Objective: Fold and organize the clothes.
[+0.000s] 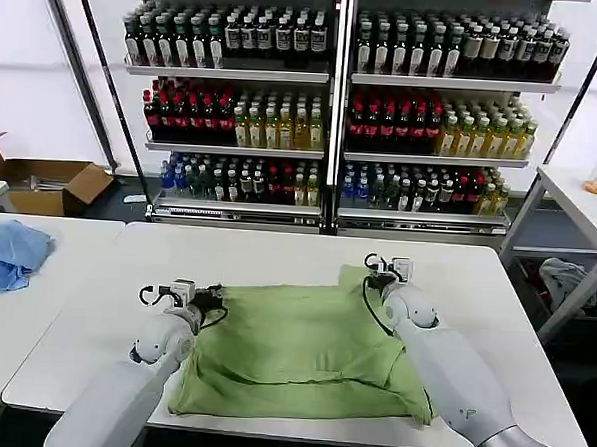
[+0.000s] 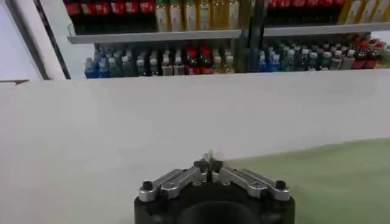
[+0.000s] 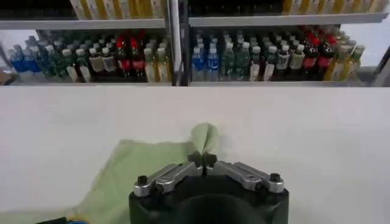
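Green cloth covers the middle of the white table [image 1: 94,303]: the light green shirt [image 1: 302,354] lies spread and partly folded, its near edge close to the table's front edge, with a long crease running across its near part. No printed graphic shows on the side that faces up.

The left gripper [image 1: 217,301] sits low at the shirt's left edge, toward the far corner on that side. In the left wrist view the left gripper [image 2: 209,163] has its fingertips pressed together over the white tabletop, with the shirt [image 2: 329,182] just beside it; whether a bit of fabric is caught between the tips cannot be told.

The right gripper [image 1: 374,279] is at the shirt's far right corner. In the right wrist view the right gripper [image 3: 204,159] has its fingers closed, and a small peak of the shirt [image 3: 204,135] stands up right at the tips, so it is pinching that corner of the fabric.

A light blue cloth heap [image 1: 9,253] rests well apart on another table at the far left. Behind the tables stand shelves of bottles [image 1: 334,115], a cardboard box [image 1: 55,184] sits on the floor to the left, and another table [image 1: 580,203] stands at the right.
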